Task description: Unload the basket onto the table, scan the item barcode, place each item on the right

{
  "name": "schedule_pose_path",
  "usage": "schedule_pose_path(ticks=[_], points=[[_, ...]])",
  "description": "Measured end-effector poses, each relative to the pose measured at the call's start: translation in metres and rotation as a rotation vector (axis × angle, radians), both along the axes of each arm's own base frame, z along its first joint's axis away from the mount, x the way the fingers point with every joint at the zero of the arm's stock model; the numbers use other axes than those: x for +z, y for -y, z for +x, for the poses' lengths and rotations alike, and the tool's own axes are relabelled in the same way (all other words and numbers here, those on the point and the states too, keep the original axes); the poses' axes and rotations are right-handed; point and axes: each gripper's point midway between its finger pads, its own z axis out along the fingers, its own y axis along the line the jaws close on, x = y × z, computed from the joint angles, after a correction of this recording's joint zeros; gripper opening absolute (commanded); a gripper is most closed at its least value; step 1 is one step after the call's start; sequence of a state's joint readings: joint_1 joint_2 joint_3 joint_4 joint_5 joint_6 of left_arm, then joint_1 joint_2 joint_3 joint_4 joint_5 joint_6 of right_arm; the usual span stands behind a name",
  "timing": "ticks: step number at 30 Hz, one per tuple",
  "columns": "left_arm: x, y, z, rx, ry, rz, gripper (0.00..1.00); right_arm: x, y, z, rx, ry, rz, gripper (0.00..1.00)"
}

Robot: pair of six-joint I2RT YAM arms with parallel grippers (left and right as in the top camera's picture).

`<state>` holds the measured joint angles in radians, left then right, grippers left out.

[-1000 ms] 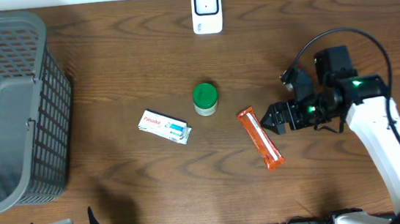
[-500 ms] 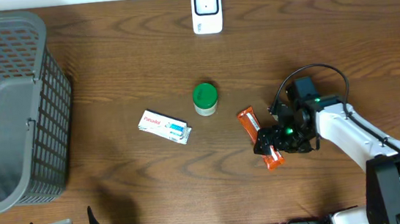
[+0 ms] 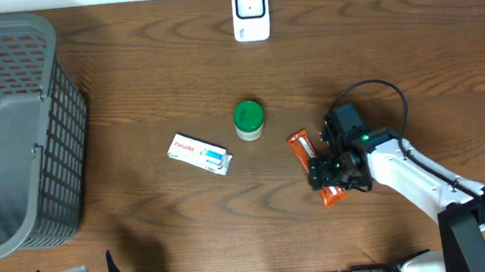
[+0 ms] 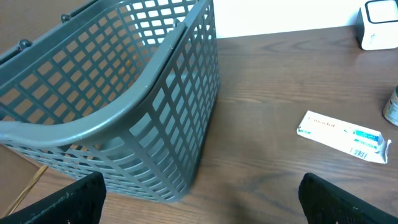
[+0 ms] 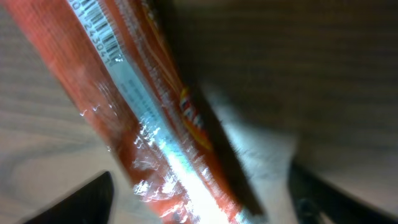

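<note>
Right gripper [image 3: 325,174]: mine, low over the table [image 3: 397,67], right of centre in the overhead view. Its fingers [image 5: 78,198] stand apart on either side of the snack bar, with tabletop showing between the bar and the right-hand finger, so nothing is pinched yet.
Left gripper [image 4: 202,202]: spread wide and empty at the bottom of the left wrist view, facing the basket [image 4: 124,106].
Snack bar [image 3: 302,148]: an orange wrapper lying flat and slanted. Its upper end points toward the green-lidded jar [image 3: 248,118], and its lower end pokes out below my fingers.
Barcode [image 5: 99,31]: printed near one end of the wrapper, upper left of my right wrist view, facing up.
Scanner [image 3: 250,10]: white, top centre of the overhead view, well apart from the bar.
Step, as I judge it: pinch the bar, then carry it up to the scanner.
Risk, slip: the wrapper is glossy and crinkled. I may catch only film, and the bar could slide out on the lift.
Risk, off-centre hold: I sit toward the lower half, so the long end may droop and tilt the code away from the scanner.
Risk, scrape: my tips are close to the wood. Pressing lower could jam them or shove the bar aside.
Risk, cover: a twist in my hold could turn the barcode under or behind a finger.
</note>
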<state>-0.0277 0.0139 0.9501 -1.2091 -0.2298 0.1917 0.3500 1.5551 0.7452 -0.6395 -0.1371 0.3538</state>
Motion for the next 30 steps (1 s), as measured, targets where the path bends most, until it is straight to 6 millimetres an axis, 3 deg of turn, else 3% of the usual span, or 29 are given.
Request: schedule_pose_path(ticks=[3, 12, 16, 18, 25, 30], points=[[-0.001, 0.0, 0.0, 0.0, -0.004, 0.0, 0.99, -0.003, 0.005, -0.001, -0.021, -0.003, -0.024, 0.01], [-0.005, 0.0, -0.002, 0.0, -0.021, 0.001, 0.99, -0.003, 0.002, -0.002, -0.017, -0.011, -0.012, 0.01], [-0.005, 0.0, -0.002, 0.0, -0.022, 0.0, 0.99, 0.007, -0.004, -0.003, 0.087, -0.021, 0.009, 0.01], [-0.005, 0.0, -0.002, 0.0, -0.02, 0.001, 0.99, 0.022, -0.013, 0.002, 0.184, -0.013, 0.038, 0.01], [-0.005, 0.0, -0.002, 0.0, -0.019, 0.001, 0.99, 0.104, -0.044, 0.03, 0.48, 0.096, 0.148, 0.01], [-0.005, 0.0, -0.002, 0.0, -0.02, 0.001, 0.99, 0.134, -0.053, 0.031, 0.592, 0.135, 0.191, 0.01]])
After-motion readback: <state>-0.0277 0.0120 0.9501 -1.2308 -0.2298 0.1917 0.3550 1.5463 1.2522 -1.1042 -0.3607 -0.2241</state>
